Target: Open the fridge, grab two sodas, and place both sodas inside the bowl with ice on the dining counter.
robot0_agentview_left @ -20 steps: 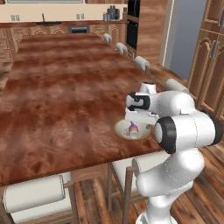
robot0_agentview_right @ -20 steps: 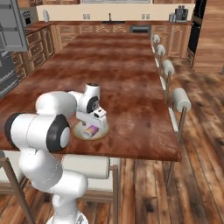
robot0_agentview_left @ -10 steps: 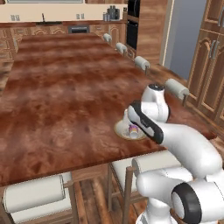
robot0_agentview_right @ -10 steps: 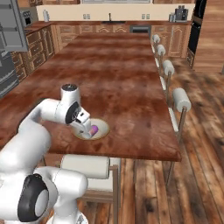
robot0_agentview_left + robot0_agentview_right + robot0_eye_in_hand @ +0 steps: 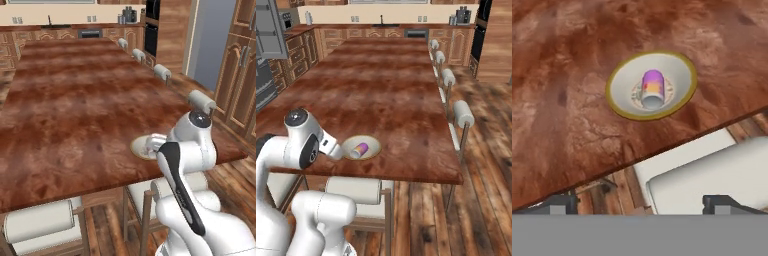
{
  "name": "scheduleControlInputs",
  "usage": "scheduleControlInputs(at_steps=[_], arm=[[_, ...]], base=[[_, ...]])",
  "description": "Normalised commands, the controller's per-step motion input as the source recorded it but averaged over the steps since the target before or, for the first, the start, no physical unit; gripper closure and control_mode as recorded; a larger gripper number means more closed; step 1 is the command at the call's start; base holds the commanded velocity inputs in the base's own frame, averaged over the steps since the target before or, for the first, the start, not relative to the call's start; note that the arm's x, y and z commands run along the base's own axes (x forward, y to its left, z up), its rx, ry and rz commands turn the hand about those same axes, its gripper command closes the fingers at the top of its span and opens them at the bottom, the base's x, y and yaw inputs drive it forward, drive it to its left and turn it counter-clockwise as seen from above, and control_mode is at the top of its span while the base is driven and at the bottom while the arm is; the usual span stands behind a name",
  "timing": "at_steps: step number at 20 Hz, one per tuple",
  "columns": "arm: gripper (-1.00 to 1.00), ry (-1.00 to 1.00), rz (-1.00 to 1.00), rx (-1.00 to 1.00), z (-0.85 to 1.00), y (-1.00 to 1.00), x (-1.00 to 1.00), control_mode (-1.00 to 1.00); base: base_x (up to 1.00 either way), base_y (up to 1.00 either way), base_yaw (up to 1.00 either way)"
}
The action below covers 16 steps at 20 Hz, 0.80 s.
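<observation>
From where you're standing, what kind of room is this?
Most likely an open home kitchen with a dining area: a long reddish-brown dining counter lined with white-cushioned stools, wooden cabinets along the far wall, and part of a grey fridge at the left of the right base view.

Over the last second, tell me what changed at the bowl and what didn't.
The arm pulled its gripper up and back from the bowl, toward the counter's near edge; its jaws stand open and empty, beyond the edge above a stool. The purple can stayed lying in the bowl, and the bowl kept its place on the dining counter.
</observation>
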Motion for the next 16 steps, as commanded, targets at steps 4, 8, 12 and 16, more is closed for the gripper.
scheduleControlInputs(at_steps=[4, 8, 12, 16], arm=[[-1.0, -0.32, 0.04, -0.1, 0.43, -0.04, -1.0, -1.0], [-1.0, -0.25, 0.07, -0.05, 0.21, -0.13, -1.0, -1.0], [-1.0, -0.15, 0.11, -0.03, -0.03, -0.27, -0.97, -1.0], [-1.0, -0.03, 0.13, -0.01, -0.3, -0.15, -0.69, -1.0]], base=[[0.0, 0.0, 0.0], [0.0, 0.0, 0.0], [0.0, 0.0, 0.0], [0.0, 0.0, 0.0]])
